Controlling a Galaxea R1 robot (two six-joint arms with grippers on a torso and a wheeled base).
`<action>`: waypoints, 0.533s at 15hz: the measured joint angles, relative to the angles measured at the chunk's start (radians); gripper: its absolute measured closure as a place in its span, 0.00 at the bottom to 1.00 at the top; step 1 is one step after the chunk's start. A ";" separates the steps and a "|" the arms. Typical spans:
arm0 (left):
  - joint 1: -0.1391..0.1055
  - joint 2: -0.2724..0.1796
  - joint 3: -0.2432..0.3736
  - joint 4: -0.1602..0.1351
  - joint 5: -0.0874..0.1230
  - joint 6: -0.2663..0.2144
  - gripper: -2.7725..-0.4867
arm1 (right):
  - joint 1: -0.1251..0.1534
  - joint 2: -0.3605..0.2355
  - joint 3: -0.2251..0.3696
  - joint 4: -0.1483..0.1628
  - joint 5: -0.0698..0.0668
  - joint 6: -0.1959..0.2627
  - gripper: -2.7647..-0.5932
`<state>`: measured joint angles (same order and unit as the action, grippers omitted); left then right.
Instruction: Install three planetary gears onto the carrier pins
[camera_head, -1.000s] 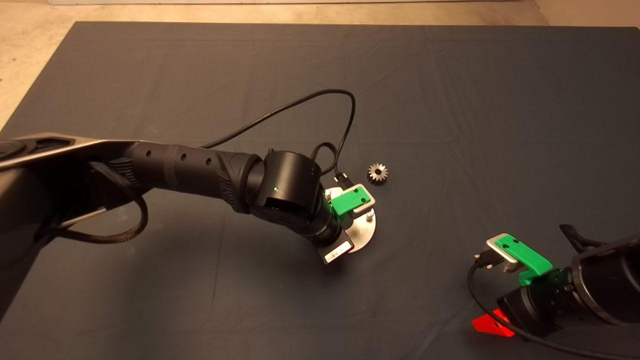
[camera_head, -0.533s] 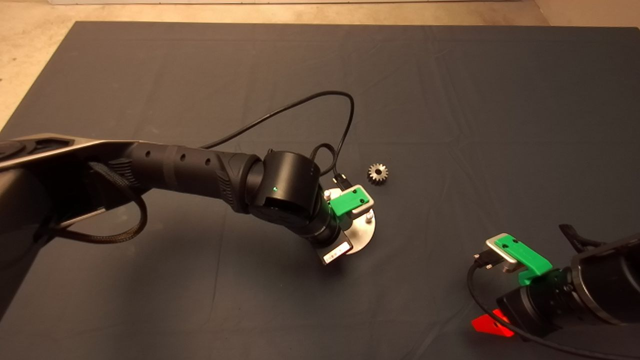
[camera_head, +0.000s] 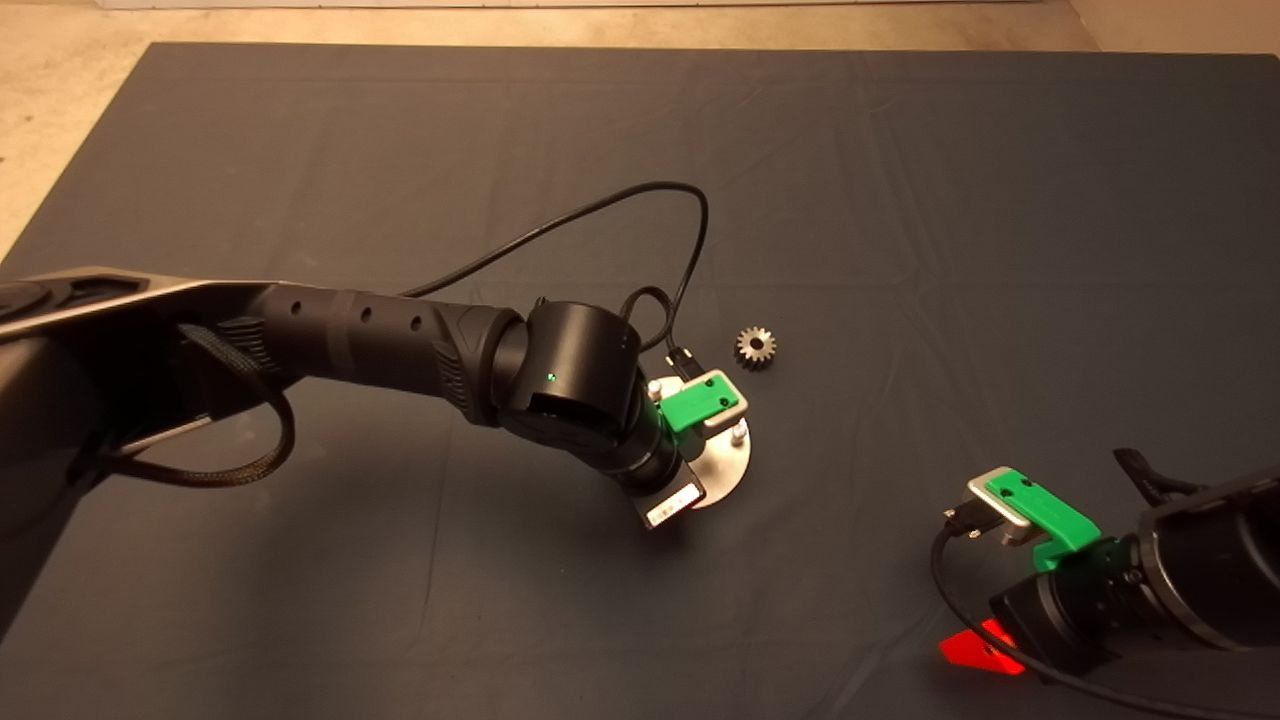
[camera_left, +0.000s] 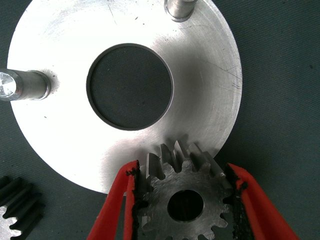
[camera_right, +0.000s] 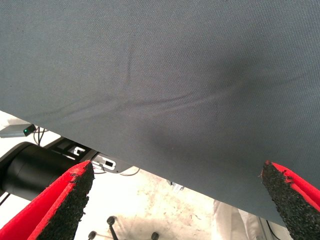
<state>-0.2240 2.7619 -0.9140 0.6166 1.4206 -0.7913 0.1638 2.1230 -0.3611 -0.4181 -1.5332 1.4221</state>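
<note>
My left gripper (camera_left: 182, 172) is shut on a silvery planetary gear (camera_left: 185, 200) and holds it over the near rim of the shiny carrier disc (camera_left: 200, 75). Two carrier pins (camera_left: 25, 85) (camera_left: 179, 7) stand bare on the disc; the third is hidden. A second gear (camera_left: 15, 207) lies on the mat beside the disc. In the head view the left wrist covers most of the disc (camera_head: 730, 470), and another gear (camera_head: 756, 347) lies on the mat just beyond it. My right gripper (camera_right: 176, 170) is open and empty, parked at the mat's near right edge (camera_head: 985, 650).
A black cable (camera_head: 600, 215) loops from the left wrist over the mat (camera_head: 900, 200) behind the disc. Past the mat's edge the right wrist view shows the floor and a black base (camera_right: 35, 167).
The right arm has barely moved. The left gripper and its gear have not moved.
</note>
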 joint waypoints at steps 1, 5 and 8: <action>0.000 0.000 0.000 0.000 -0.001 0.000 0.79 | 0.000 0.000 0.000 0.000 0.000 0.000 0.12; 0.000 -0.002 -0.001 0.000 -0.011 0.000 0.74 | 0.000 0.002 0.000 0.000 0.000 0.000 0.12; 0.000 -0.009 -0.001 -0.002 -0.021 0.000 0.63 | 0.000 0.002 0.000 0.000 0.000 0.000 0.12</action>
<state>-0.2245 2.7527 -0.9149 0.6143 1.4000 -0.7913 0.1638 2.1253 -0.3611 -0.4180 -1.5328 1.4226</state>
